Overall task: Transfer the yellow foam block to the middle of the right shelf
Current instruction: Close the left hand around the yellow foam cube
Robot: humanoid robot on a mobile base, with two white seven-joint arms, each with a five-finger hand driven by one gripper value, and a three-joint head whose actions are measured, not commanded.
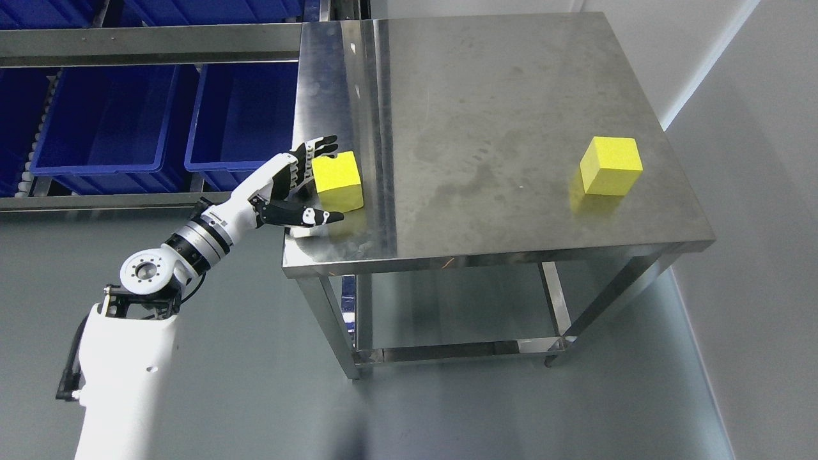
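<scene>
A yellow foam block [339, 180] sits near the left front edge of the steel table [498, 128]. My left hand [316, 182] is at the block's left side, fingers spread open, thumb stretched out below the block and the other fingers behind its upper left corner. The hand does not close on the block. A second yellow foam block [610, 165] sits at the table's right side, well apart from the hand. My right arm is not in view.
Blue plastic bins [102, 121] stand on a rack [147, 43] to the left behind the table. The table has lower crossbars [460, 348]. A white wall [754, 160] runs along the right. Grey floor lies in front.
</scene>
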